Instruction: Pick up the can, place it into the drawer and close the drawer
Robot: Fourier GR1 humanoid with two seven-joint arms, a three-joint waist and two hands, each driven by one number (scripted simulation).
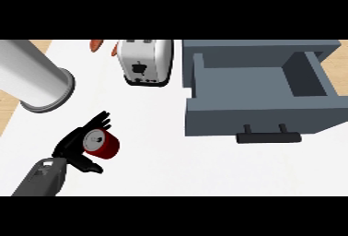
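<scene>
On a white kitchen counter [170, 161], a grey drawer [258, 115] stands pulled open at the right, its black handle [268, 137] facing the robot. No object shows inside its deep box. At the far left lies a large pale cylinder [34, 76], and a white toaster [144, 62] sits between the two near the back edge, with a small orange object [97, 44], too cut off to identify, just beside it.

Well apart from the drawer, at lower left, the red can [105, 144] rests at the robot's left hand [71, 145]. The fingers [101, 120] and thumb are still open around the can, and its silvery top is tilted toward the view. The can is still on the counter. The right hand does not appear.

The can looks rigid, light and smooth-walled, so it is likely to slide or roll if the hold is slack. Its round side wall, about mid-height, is judged the best place to grip it. The can is sealed and its contents are hidden. It is small enough to drop easily into the drawer's wide opening, after which the drawer's flat front offers a broad surface for pushing it closed.
</scene>
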